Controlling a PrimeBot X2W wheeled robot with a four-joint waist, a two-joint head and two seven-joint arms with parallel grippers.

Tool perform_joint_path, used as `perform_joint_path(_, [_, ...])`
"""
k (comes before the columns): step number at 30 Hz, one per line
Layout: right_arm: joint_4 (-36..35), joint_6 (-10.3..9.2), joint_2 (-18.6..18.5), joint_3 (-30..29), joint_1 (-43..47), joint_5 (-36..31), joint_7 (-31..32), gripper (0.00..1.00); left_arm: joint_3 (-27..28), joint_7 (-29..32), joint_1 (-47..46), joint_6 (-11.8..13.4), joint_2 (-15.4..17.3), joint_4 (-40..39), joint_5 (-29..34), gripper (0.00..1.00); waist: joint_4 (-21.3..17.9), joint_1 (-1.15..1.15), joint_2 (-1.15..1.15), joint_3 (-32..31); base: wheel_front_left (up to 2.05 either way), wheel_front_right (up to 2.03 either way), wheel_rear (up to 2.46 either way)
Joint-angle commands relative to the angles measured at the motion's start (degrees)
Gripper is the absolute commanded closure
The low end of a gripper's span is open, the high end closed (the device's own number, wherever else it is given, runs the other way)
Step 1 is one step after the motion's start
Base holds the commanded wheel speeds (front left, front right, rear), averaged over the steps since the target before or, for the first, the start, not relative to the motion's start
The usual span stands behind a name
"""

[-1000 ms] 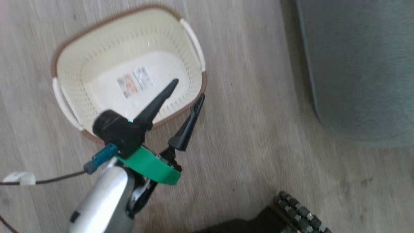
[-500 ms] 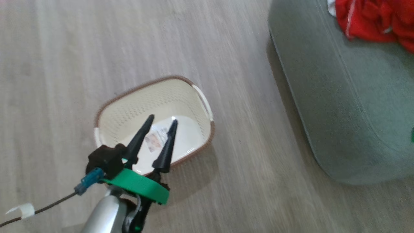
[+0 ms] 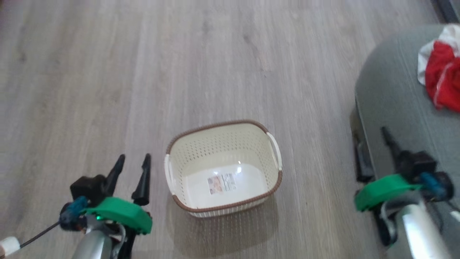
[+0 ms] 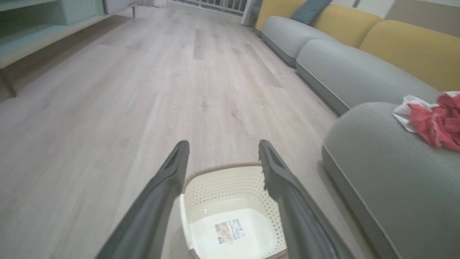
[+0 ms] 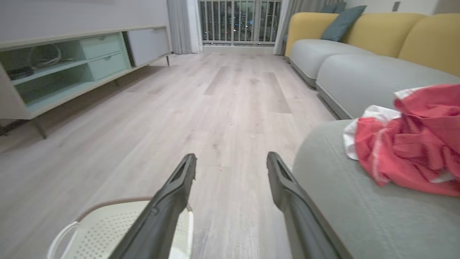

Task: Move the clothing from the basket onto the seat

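Note:
The cream basket point(image 3: 219, 124) stands on the wood floor with only the sticker label on its bottom. The red clothing point(image 3: 444, 79), with a white part, lies crumpled on the grey seat point(image 3: 391, 100) at the right. My left gripper point(image 3: 133, 158) hovers open just left of the basket, nothing between its fingers. My right gripper point(image 3: 372, 140) is open beside the seat's near corner. In the left wrist view the left gripper point(image 4: 222, 144) frames the basket point(image 4: 230, 183), with the clothing point(image 4: 435, 118) on the seat point(image 4: 388, 169). In the right wrist view the right gripper point(image 5: 231, 156) points past the clothing point(image 5: 413, 151).
Beyond the seat point(image 5: 352, 201) run further grey sofa sections with yellow backs point(image 5: 363, 32). A low pale cabinet point(image 5: 54, 72) lines the far left wall. Open wood floor point(image 3: 179, 64) stretches past the basket point(image 5: 107, 219).
The head camera has swung, so the whole picture shifted. My left gripper has come off the basket to its left side. The right gripper has come into view by the seat.

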Motion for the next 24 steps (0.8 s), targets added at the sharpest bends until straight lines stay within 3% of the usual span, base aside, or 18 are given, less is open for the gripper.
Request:
perform_joint_path(1, [-1.52, -0.02, 0.13, 1.88, 0.27, -0.04, -0.37, 0.0, 2.81, -0.3, -0.89, 0.13, 0.17, -0.95, 0.97, 0.0, 2.17, 0.01, 0.0, -2.75, 0.0, 0.0, 0.0])
perform_joint_path(8, [-0.18, -0.02, 1.55, 6.11, 3.02, -1.8, -0.37, 0.0, 6.38, -0.3, 0.55, -0.18, -0.58, 0.57, 2.68, 0.0, 2.48, 0.01, 0.0, -4.56, 0.0, 0.0, 0.0])
perform_joint_path(16, [-0.51, -0.02, 1.9, 6.42, 3.59, -2.18, -0.37, 0.0, 5.43, -0.3, 0.62, -0.54, -1.26, -0.34, 3.22, 0.0, 2.39, 0.01, 0.0, -4.6, 0.0, 0.0, 0.0])
perform_joint_path(17, [1.33, 0.0, 1.68, 5.11, 4.71, -1.79, 0.0, 1.0, 3.82, 0.0, 2.65, -0.54, -1.41, 1.72, 3.28, 1.0, 2.4, 0.01, 0.0, -4.61, 0.0, 0.0, 0.0])
perform_joint_path(24, [4.41, 0.0, 1.72, 4.62, 5.49, 0.38, 0.86, 1.0, 3.92, 0.7, 3.89, -0.54, -1.62, 4.35, 1.37, 1.0, 2.32, 0.01, 0.0, -4.62, 0.0, 0.0, 0.0])
